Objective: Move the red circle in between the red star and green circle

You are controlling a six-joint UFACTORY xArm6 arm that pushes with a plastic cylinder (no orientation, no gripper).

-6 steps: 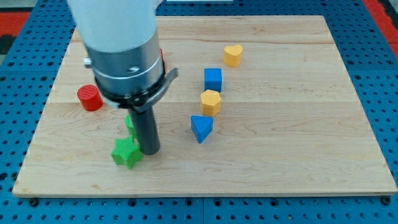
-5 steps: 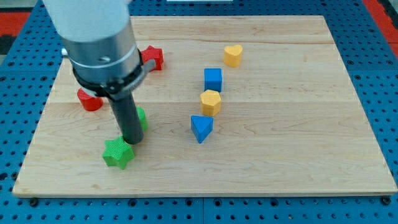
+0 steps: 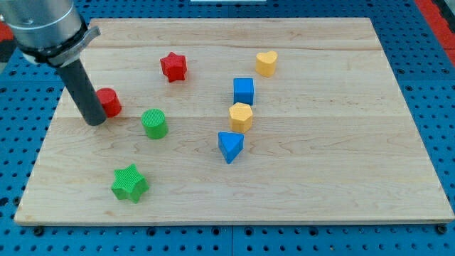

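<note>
The red circle (image 3: 109, 102) lies at the view's left on the wooden board (image 3: 320, 178). My tip (image 3: 94, 121) rests on the board just left of it and below, touching or nearly touching its left side. The red star (image 3: 173, 66) lies up and to the right of the red circle. The green circle (image 3: 154, 123) lies to the right of the red circle and slightly lower. The red circle sits left of the gap between the star and the green circle.
A green star (image 3: 129, 183) lies near the view's bottom left. A blue cube (image 3: 243, 91), a yellow hexagon (image 3: 241, 116) and a blue triangle (image 3: 229, 146) stand in a column at the middle. A yellow heart (image 3: 266, 62) lies above them.
My tip has moved left from beside the green star and green circle to the red circle's left side. The green star has slid down-left. The red circle has shifted slightly right.
</note>
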